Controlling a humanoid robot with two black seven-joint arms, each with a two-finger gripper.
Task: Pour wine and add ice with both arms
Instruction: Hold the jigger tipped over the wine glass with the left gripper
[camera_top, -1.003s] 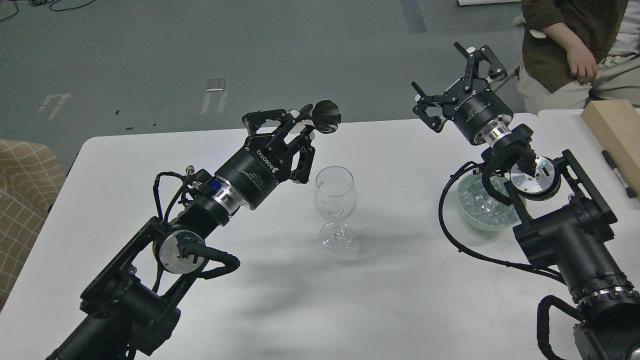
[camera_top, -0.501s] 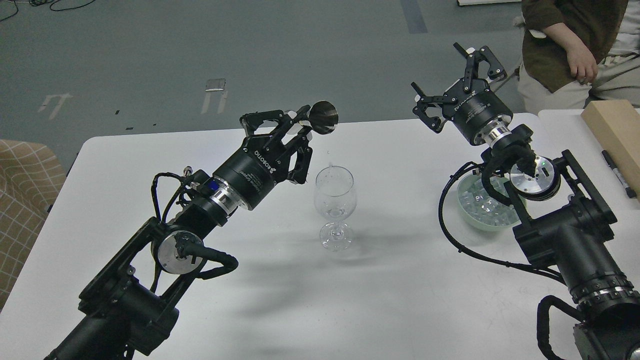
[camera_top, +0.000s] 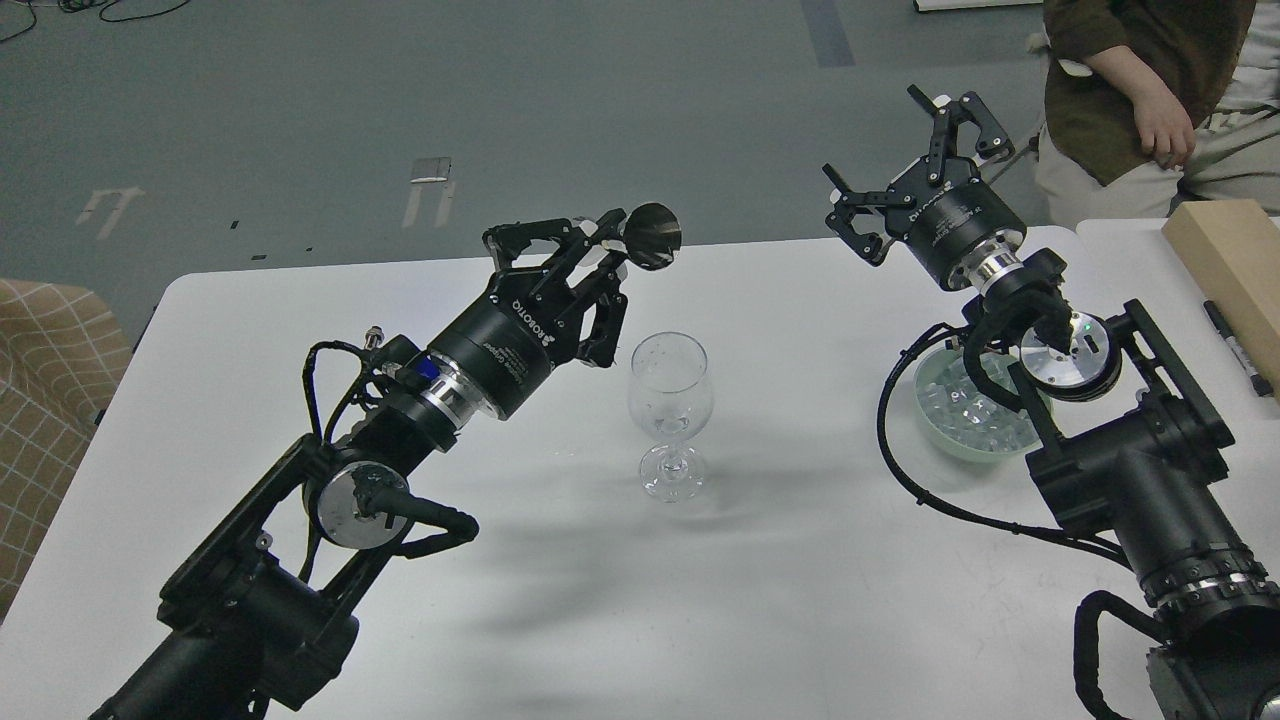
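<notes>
White bench (camera_top: 820, 600) with 4 things on it

1 clear stemmed glass (camera_top: 670, 415) stands upright near the middle. Well apart to the right sits 1 pale green bowl (camera_top: 965, 440) holding clear ice (camera_top: 960, 412). At the far right edge lie a tan box (camera_top: 1235, 265) and, just beside it, 1 black pen (camera_top: 1238, 350).

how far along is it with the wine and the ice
Early, by the look of it. The wine glass stands upright on the table and looks empty: no wine, no ice. In hand: the left gripper holds a small dark cup up above the glass. The right gripper is open and empty, above the bowl where the ice sits. Ice remains; pouring can't be judged.
</notes>
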